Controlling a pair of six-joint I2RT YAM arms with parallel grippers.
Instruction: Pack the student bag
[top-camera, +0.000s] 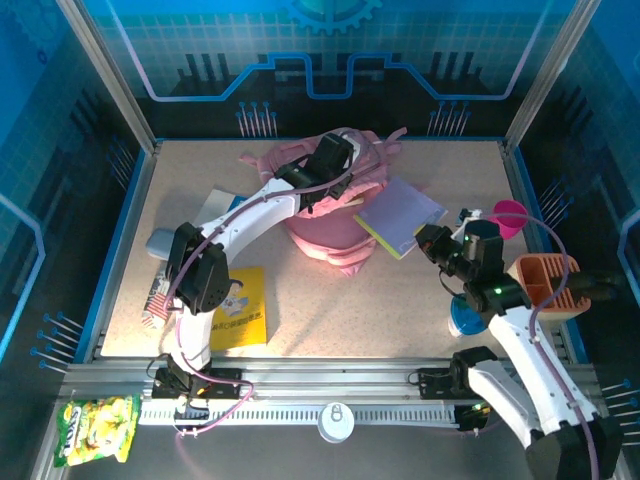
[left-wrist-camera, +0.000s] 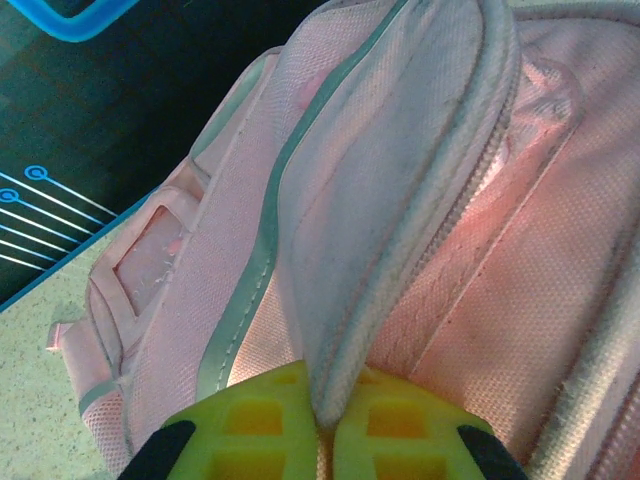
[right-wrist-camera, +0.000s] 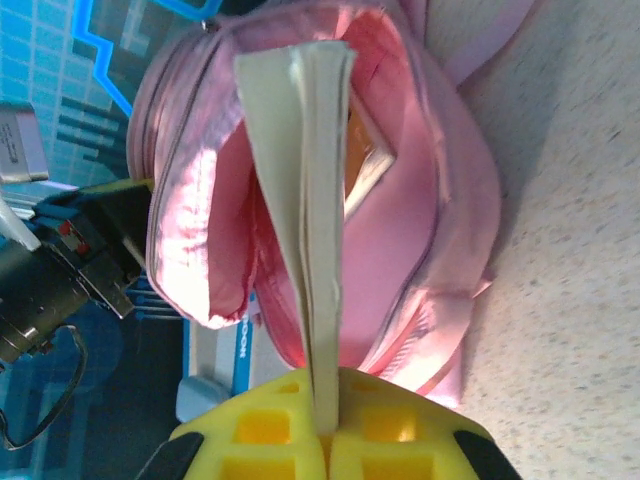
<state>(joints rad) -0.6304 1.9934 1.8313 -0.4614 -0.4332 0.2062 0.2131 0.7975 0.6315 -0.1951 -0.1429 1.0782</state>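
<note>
Two grips are seen: the student bag (top-camera: 322, 235), set mid-table (top-camera: 420, 310) toward the back, is pinched at its rim by the left gripper (left-wrist-camera: 325, 428); a notebook (right-wrist-camera: 310, 200) is pinched by the right gripper (right-wrist-camera: 325, 432).

Your left arm (top-camera: 250, 215): stretched forward and rightward from its base, elbow folded low. Left gripper (left-wrist-camera: 322, 425): pinched tight on the zip rim of the student bag (left-wrist-camera: 400, 200).
Your right arm (top-camera: 530, 355): angled forward and leftward. Right gripper (right-wrist-camera: 325, 432): clamped on a notebook (right-wrist-camera: 300, 180), held edge-on between yellow fingers (right-wrist-camera: 260, 430).
</note>
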